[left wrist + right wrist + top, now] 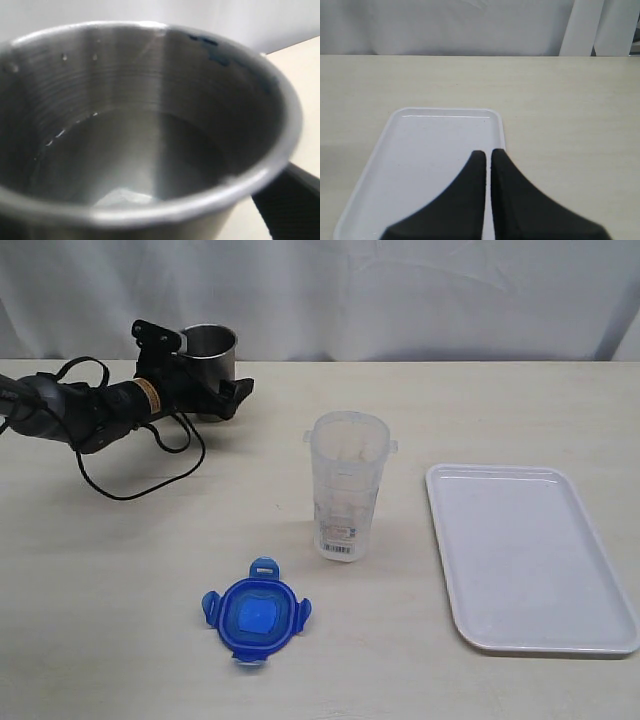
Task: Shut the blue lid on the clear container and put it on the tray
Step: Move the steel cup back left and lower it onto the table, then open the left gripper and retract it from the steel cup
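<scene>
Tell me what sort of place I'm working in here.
Probably a robot test bench in a lab, not a kitchen: a pale table with a white curtain behind it, and only a few staged props, a lid, container, tray and steel cup.

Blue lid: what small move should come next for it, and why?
Probably the left end effector should pull back from the steel cup and head toward the lid: it lies flat, ungripped, apart from the open container.

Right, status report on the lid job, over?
Left claw open around steel cup; right claw shut, facing tray. Blue lid off, beside clear container. Nothing blocking.
</scene>
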Motion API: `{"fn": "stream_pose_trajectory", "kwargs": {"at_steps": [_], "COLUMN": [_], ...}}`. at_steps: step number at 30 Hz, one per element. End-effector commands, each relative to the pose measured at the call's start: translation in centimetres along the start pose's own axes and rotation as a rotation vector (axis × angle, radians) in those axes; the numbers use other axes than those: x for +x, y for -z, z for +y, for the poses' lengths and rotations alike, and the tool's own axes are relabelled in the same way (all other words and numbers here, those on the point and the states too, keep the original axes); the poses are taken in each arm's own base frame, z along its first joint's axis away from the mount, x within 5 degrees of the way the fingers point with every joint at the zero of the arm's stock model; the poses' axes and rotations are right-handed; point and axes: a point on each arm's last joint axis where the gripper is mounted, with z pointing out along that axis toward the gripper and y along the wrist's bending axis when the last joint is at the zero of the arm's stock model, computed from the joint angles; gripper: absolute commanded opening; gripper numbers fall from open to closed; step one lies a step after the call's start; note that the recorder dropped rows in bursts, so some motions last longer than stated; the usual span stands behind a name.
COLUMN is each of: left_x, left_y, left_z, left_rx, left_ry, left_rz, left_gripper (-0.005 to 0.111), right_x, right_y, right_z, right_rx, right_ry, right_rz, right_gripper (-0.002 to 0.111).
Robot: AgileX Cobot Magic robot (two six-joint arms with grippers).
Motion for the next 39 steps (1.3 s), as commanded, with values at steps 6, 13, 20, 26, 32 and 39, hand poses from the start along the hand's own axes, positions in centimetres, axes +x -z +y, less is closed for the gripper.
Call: {"fn": "stream_pose_trajectory", "kwargs": {"at_steps": [6,13,20,26,32,39], "left_x": [-0.1,-0.2,-0.3,-0.1,-0.1,-1.4], "left_y": [0.6,1.8,2.4,2.6,2.6,3.3], "left_z": [0.2,1.1,1.5,1.6,1.5,1.6], "left_rx": [0.074,0.188,0.233,0.251,0.256,0.246], "left_ry": [-0.028,-0.013,-0.01,-0.032,-0.038,-0.02], "left_rz": [0.036,0.001,-0.016,-0.004,-0.001,0.127], "left_gripper": [0.104,0.104,0.104,0.104,0.104,0.104], "right_x": [0.1,0.1,0.1,0.1,0.1,0.1], "right_y": [0.0,0.0,0.0,0.0,0.0,0.0], "right_z": [0.0,0.0,0.0,0.0,0.0,0.0], "right_rx": [-0.004,-0.004,-0.004,-0.004,-0.004,-0.004], "right_ry": [-0.001,-0.001,-0.001,-0.001,-0.001,-0.001], "right_rz": [-0.001,-0.001,-0.001,-0.001,-0.001,-0.001], "right_gripper": [0.004,0.004,0.004,0.004,0.004,0.004]}}
